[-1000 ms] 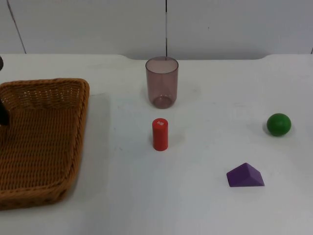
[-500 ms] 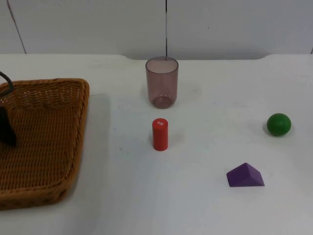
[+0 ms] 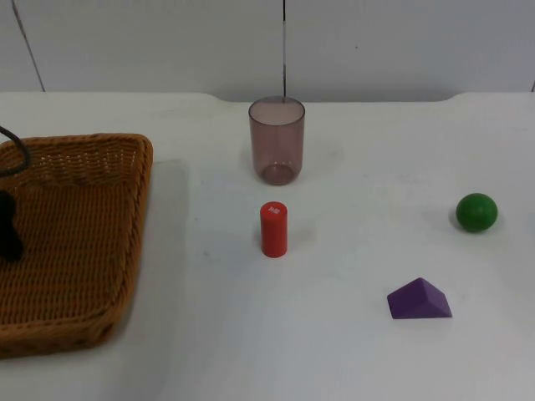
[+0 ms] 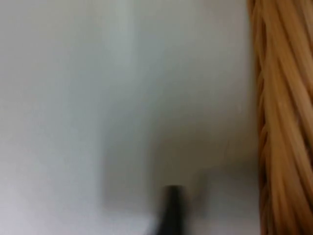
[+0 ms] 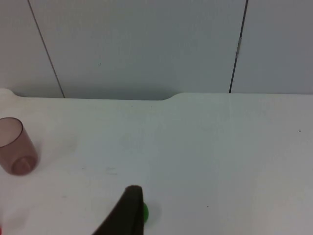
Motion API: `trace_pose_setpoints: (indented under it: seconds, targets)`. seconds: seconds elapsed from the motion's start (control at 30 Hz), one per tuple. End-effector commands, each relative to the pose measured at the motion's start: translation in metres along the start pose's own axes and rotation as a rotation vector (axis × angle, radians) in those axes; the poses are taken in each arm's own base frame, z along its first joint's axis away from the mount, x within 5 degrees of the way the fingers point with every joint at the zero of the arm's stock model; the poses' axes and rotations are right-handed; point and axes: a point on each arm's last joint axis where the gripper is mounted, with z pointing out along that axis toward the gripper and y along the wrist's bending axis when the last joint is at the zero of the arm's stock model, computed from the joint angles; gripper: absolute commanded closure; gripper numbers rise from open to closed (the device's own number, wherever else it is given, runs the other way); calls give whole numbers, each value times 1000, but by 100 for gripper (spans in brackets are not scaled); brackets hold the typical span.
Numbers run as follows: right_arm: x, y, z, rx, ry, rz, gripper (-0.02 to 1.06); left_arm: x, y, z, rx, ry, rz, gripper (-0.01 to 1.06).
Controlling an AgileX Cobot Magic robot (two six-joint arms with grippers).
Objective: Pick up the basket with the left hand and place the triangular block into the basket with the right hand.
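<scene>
1. Left tool point(image 3: 8, 227) sits over the basket point(image 3: 84, 234), at its outer side; whether it is open or closed cannot be told.
2. Right tool point(image 5: 128, 210): fingertip beside the green ball point(image 5: 145, 212); state cannot be told.
3. Triangular block point(image 3: 419, 300) lies on the worktop point(image 3: 351, 251), well apart from the left tool.

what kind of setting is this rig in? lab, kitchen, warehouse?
Most likely a lab or test bench, not a kitchen: a bare white table top ending at a grey partition wall, with sorting props laid out on it: a wicker basket, a purple triangular block, a green ball.
</scene>
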Motion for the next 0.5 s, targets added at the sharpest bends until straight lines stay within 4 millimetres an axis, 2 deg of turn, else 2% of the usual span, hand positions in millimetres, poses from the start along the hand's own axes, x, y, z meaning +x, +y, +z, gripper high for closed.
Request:
trace_pose_setpoints:
  seconds: [0.0,0.03,0.13,0.37,0.47]
  targets:
    - [-2,1,-1,-3,-8,-5,0,-1,2,-2,-3,-1,-8,69]
    - [-2,1,-1,-3,-8,-5,0,-1,2,-2,-3,-1,-8,69]
    - [-2,1,-1,-3,-8,-5,0,-1,2,-2,-8,6,-48,103]
    - [-2,1,-1,-3,-8,-5,0,4,-3,-4,45,60,-110,105]
    - [-2,1,-1,-3,-8,-5,0,0,-12,-18,103,40,-171,105]
